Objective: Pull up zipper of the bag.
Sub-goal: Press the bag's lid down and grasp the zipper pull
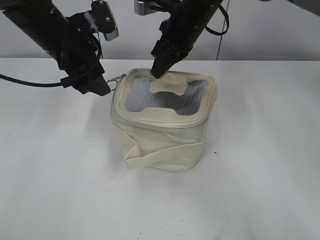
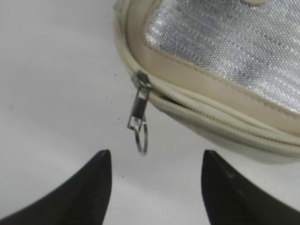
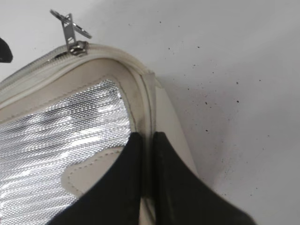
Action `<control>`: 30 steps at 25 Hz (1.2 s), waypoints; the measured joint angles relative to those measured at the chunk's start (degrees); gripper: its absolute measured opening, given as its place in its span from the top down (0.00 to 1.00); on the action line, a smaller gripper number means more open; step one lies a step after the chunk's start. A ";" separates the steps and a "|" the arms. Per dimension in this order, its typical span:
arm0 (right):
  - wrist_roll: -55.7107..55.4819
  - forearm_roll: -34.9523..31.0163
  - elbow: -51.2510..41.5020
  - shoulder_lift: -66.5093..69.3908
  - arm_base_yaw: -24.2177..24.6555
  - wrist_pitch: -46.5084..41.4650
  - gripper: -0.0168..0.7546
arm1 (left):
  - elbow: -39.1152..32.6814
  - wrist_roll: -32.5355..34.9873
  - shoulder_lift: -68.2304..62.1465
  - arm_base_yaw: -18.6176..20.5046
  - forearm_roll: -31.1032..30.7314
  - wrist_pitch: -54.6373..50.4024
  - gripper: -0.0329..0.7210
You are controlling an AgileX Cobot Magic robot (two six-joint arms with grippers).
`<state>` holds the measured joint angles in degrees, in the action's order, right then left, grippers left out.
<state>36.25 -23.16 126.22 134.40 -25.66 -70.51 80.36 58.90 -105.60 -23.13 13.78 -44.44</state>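
Observation:
The cream-white bag stands in the middle of the table, with its grey ribbed top panel and H-shaped patch facing up. The cream zipper runs round the top rim. Its silver ring pull hangs off the bag's left corner and also shows in the right wrist view. My left gripper is open and empty, its fingertips just short of the ring. My right gripper is shut on the bag's back rim.
The white table spreads all round the bag, with small dark specks on it. A black cable trails from the left arm. The bag's wide strap juts out at the front left.

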 joint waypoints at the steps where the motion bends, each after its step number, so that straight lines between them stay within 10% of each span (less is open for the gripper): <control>1: 0.06 0.00 0.00 0.00 0.00 0.00 0.93 | 0.00 0.70 0.00 0.00 0.31 1.08 0.34; 8: 0.06 0.00 0.00 0.00 0.00 0.00 0.93 | 0.00 3.25 -2.11 -0.50 0.53 4.40 0.41; 15: 0.11 0.07 0.00 0.00 0.00 0.00 0.93 | 0.00 3.26 -2.48 -2.29 0.01 7.37 0.93; 30: -0.74 -0.56 0.00 0.00 0.00 -0.06 0.93 | 0.08 -18.50 0.18 -2.71 -5.47 -5.85 0.95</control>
<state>35.51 -23.72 126.22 134.40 -25.66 -70.57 80.44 40.40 -105.42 -25.84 8.31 -50.29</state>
